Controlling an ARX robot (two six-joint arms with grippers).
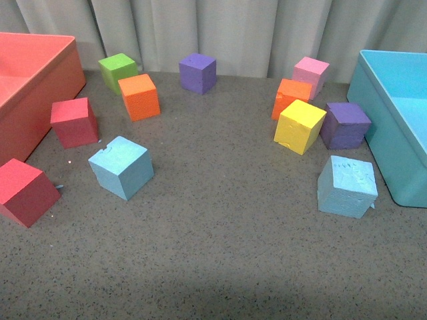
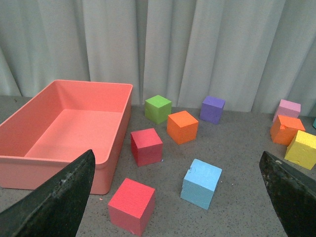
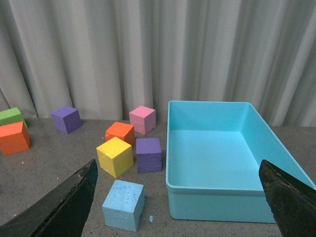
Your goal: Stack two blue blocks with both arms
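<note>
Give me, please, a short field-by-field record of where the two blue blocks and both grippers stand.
Left blue block: on table, left side, beside red cubes
Right blue block: on table, right side, next to turquoise bin
Stack: not started; blocks far apart
Left gripper: open, empty
Right gripper: open, empty

I'm getting soft, even overhead light in all views. Yellow cube (image 1: 299, 125) is throwing only a faint, short shadow. Tabletop (image 1: 213, 293) is showing darker toward its near edge. Left fingers (image 2: 54, 202) and right fingers (image 3: 54, 207) are reading sharp, in focus.
</note>
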